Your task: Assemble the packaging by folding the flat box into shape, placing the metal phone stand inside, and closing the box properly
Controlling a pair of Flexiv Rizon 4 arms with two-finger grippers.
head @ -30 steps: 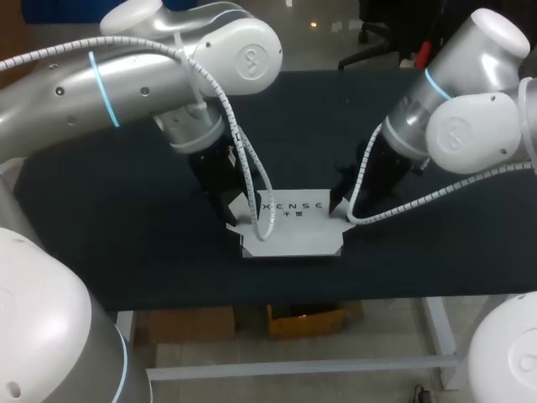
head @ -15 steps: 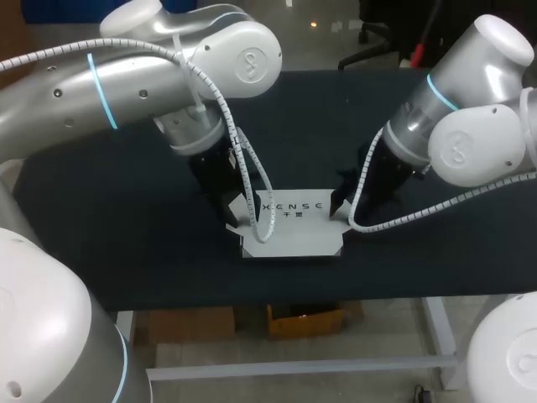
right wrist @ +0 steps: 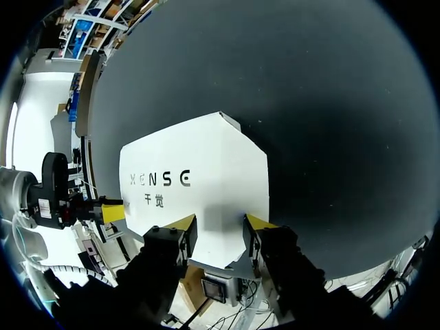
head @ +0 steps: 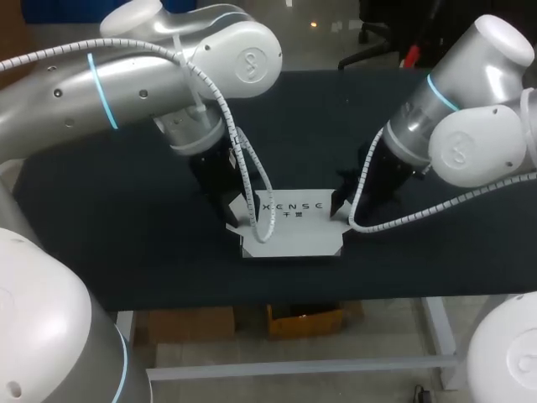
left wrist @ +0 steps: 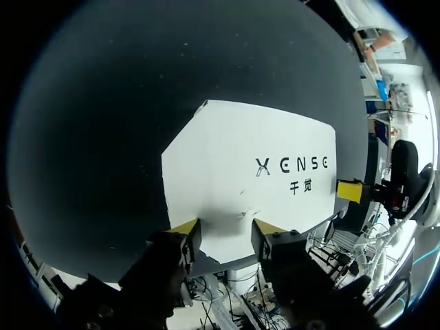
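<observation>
Box (head: 294, 225) flat on tabletop (head: 126, 218), toward 6 o'clock | left jaws part-open astride its 9 o'clock edge, right jaws likewise at 3 o'clock | risk of skidding or creasing if pressed unevenly

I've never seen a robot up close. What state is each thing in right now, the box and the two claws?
White box: flat, not yet folded, lying on the table with its print facing up.
Left gripper: open, yellow tips over one end of the box.
Right gripper: open, yellow tips over the opposite end.
</observation>
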